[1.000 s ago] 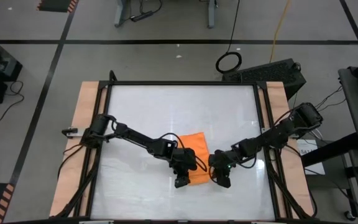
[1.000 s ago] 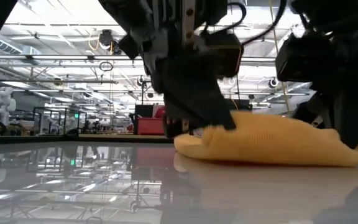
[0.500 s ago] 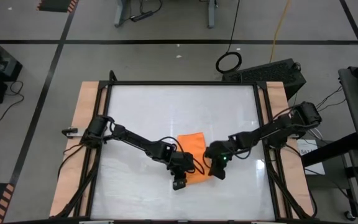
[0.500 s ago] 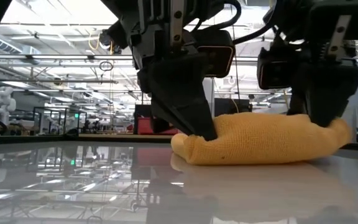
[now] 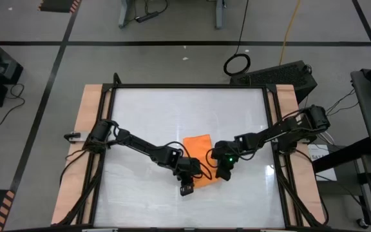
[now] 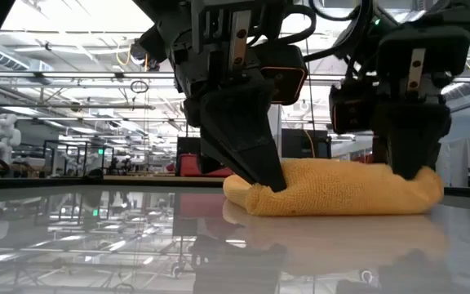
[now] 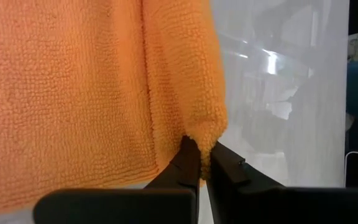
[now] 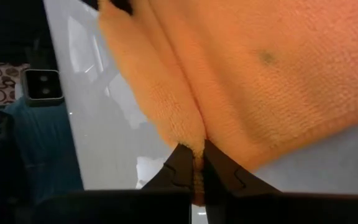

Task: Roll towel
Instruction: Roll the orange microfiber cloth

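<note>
The small bright orange towel of soft plain cloth lies partly folded near the glossy white table's front middle. The left gripper and right gripper each pinch a folded front corner.

Towel: soft looped cloth, matt, nubbly pile, bright orange; a doubled fold runs through it just ahead of the left gripper, whose fingers, matt dark plastic with smooth faces, pinch the fold's end. Right gripper: same matt dark finish, nipping the other end. Table under both: white, smooth, glossy, mirror-like reflections. Side rails: pale bare wood, matt.
</note>
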